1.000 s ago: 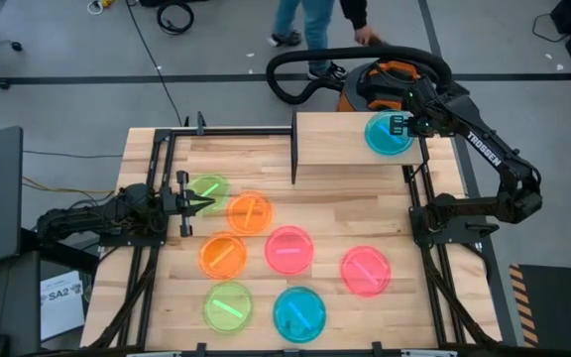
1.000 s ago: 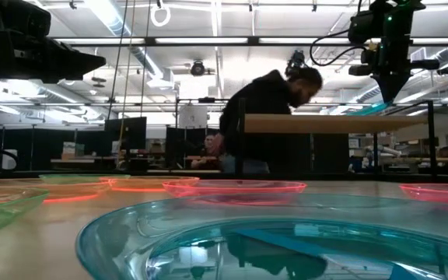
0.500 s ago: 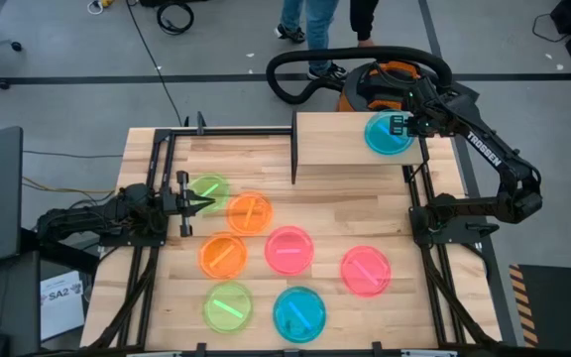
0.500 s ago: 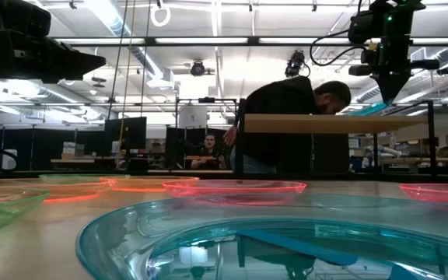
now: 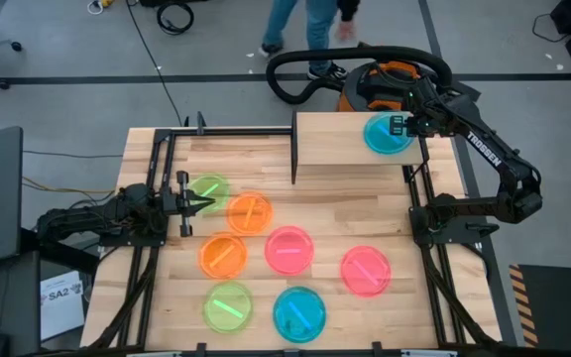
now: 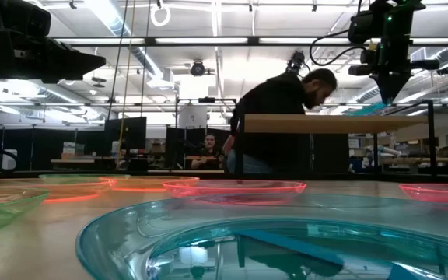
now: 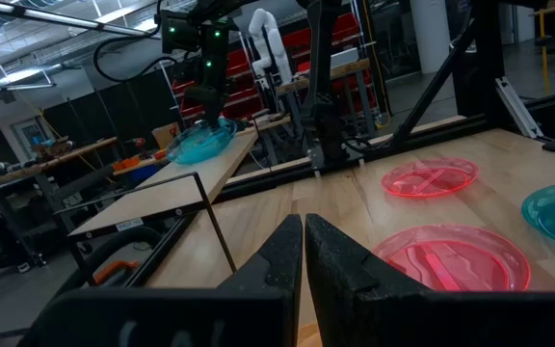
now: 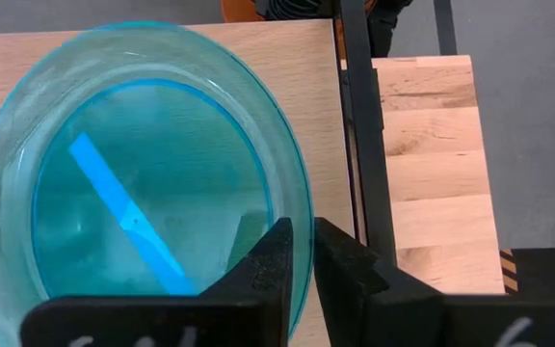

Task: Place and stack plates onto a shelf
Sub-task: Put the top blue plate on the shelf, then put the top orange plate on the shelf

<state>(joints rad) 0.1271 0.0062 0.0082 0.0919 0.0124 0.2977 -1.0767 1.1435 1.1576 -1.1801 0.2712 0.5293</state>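
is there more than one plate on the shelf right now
No, the high view shows a single teal plate on the shelf; the other seven lie on the table.
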